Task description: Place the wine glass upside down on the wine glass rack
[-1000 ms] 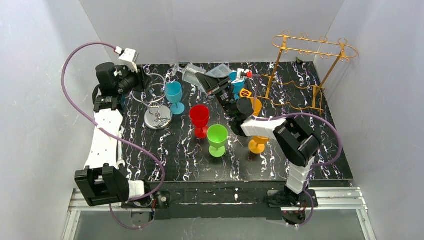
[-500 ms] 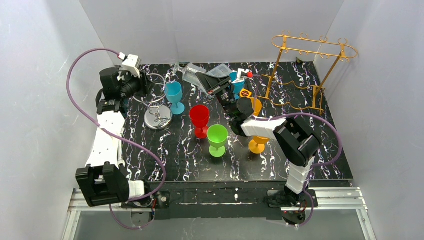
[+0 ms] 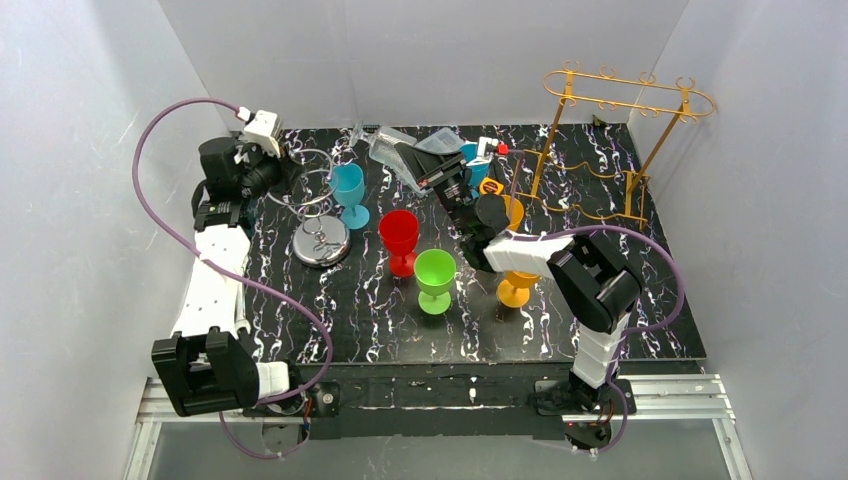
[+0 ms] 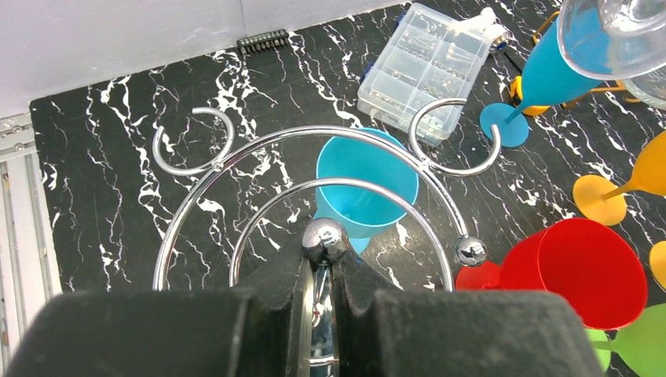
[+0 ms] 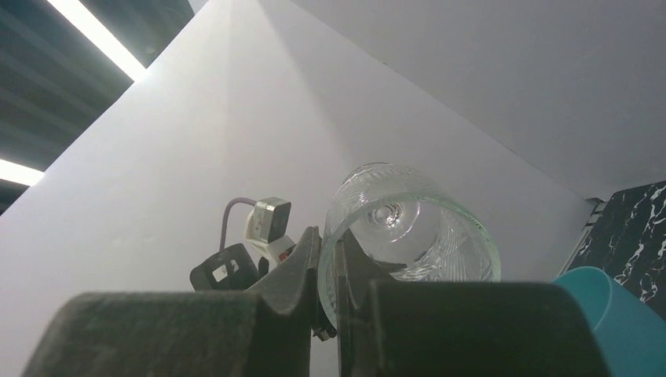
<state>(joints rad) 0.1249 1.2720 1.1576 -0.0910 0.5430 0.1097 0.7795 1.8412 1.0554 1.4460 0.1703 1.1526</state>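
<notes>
The clear wine glass [image 3: 385,150] hangs tilted above the back of the table, and my right gripper [image 3: 418,168] is shut on its rim. In the right wrist view, the glass [image 5: 428,236] has its wall pinched between the fingers of the right gripper [image 5: 328,239], the bowl's mouth facing the camera. The chrome wire wine glass rack [image 3: 320,241] stands at the back left. My left gripper [image 3: 278,172] is shut on its upright post, just below the top ball [image 4: 325,238]; the rack's arcs and hooks [image 4: 471,250] spread in front of the left gripper [image 4: 324,258].
Plastic goblets stand around: blue [image 3: 348,185] beside the chrome rack, red [image 3: 399,232], green [image 3: 435,270], orange [image 3: 516,285] and a teal one [image 3: 472,165] behind the right arm. A gold wire rack [image 3: 620,110] stands at the back right. A clear compartment box [image 4: 428,67] lies at the back.
My left gripper has shut on the chrome rack's post; the rack's base has shifted slightly. The right gripper has held the glass almost still.
</notes>
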